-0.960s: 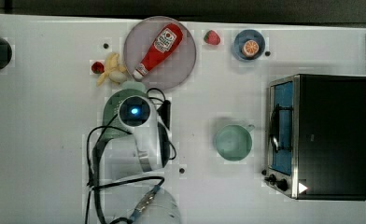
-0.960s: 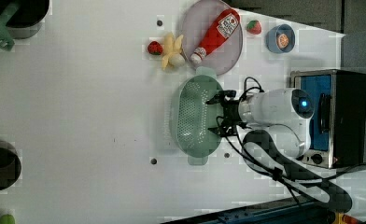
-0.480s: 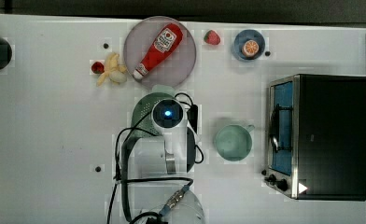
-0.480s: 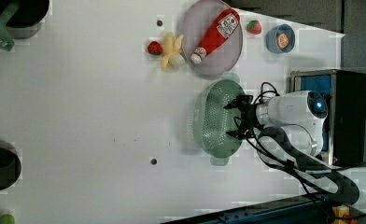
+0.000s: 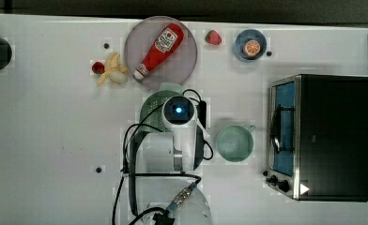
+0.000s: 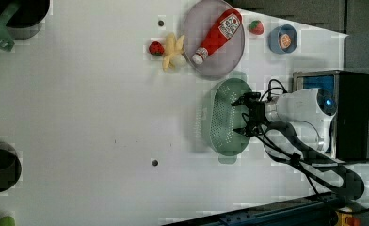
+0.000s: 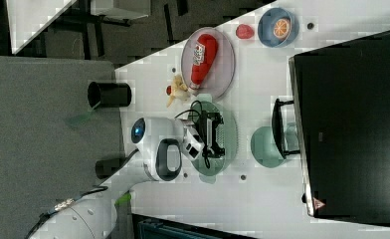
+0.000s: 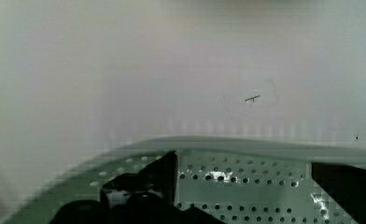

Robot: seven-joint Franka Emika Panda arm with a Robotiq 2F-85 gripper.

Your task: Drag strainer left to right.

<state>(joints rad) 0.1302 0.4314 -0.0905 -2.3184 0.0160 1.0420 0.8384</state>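
Note:
The strainer [image 6: 219, 117] is a pale mint-green oblong colander dotted with holes, lying on the white table just below the grey plate in the left view. It also shows beside the arm's wrist [image 5: 178, 111] as a green rim [image 5: 151, 107], and in the right view [image 7: 229, 133]. My gripper [image 6: 239, 117] stands open, both black fingers reaching down inside the strainer's bowl near the wall on the left view's right. In the wrist view the fingers [image 8: 141, 184] sit wide apart over the perforated wall [image 8: 246, 179]. Nothing is clamped between them.
A round green cup [image 5: 234, 143] sits close by on the top view's right, with a toaster oven [image 5: 320, 136] beyond it. A grey plate [image 5: 182, 61] with a ketchup bottle [image 5: 158, 49] lies just behind the strainer. A banana [image 5: 111, 70], strawberry [image 5: 213, 37] and blue bowl [image 5: 250, 44] lie nearby.
The arm and the strainer have slid together toward the right in both the top and left views, closer to the green cup. The fingers have stayed open.

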